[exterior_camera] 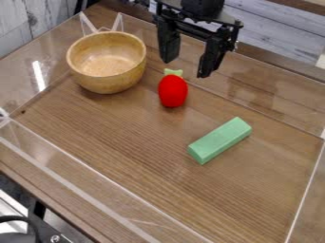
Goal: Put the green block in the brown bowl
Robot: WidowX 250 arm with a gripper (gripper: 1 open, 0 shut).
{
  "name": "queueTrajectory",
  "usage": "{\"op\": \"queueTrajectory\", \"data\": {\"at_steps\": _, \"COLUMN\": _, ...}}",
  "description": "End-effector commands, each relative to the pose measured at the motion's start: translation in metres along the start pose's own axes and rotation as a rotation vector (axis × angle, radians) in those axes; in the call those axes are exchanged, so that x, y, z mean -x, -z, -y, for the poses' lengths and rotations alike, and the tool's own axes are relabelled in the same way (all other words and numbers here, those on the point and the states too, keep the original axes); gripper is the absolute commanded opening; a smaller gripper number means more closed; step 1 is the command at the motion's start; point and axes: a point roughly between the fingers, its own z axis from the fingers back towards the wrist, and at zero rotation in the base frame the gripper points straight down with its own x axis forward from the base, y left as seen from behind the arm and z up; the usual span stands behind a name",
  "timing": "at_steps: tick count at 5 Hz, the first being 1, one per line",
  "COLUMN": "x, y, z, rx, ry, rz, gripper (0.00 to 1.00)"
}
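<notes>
The gripper [187, 63] hangs open and empty above the red strawberry toy [173, 89], while the green block [219, 140] lies well apart toward the near right of the wooden table [114, 161], long axis diagonal, far from the brown bowl [106, 63].

From my station I can read no text, label, brand or number anywhere in this view. The wooden surfaces I see here show only grain and dark marks.
</notes>
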Motion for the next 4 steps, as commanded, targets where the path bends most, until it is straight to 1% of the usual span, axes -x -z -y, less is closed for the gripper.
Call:
{"op": "queueTrajectory", "data": {"at_steps": 1, "x": 0.002, "y": 0.018, "z": 0.016, "rx": 0.005, "ry": 0.059, "rz": -0.009, "gripper": 1.00}}
{"op": "queueTrajectory", "data": {"at_steps": 2, "x": 0.004, "y": 0.043, "z": 0.040, "rx": 0.007, "ry": 0.136, "rz": -0.007, "gripper": 1.00}}
{"op": "queueTrajectory", "data": {"at_steps": 3, "x": 0.001, "y": 0.070, "z": 0.053, "rx": -0.002, "ry": 0.289, "rz": 0.004, "gripper": 1.00}}
{"op": "queueTrajectory", "data": {"at_steps": 4, "x": -0.003, "y": 0.091, "z": 0.058, "rx": -0.013, "ry": 0.429, "rz": 0.036, "gripper": 1.00}}
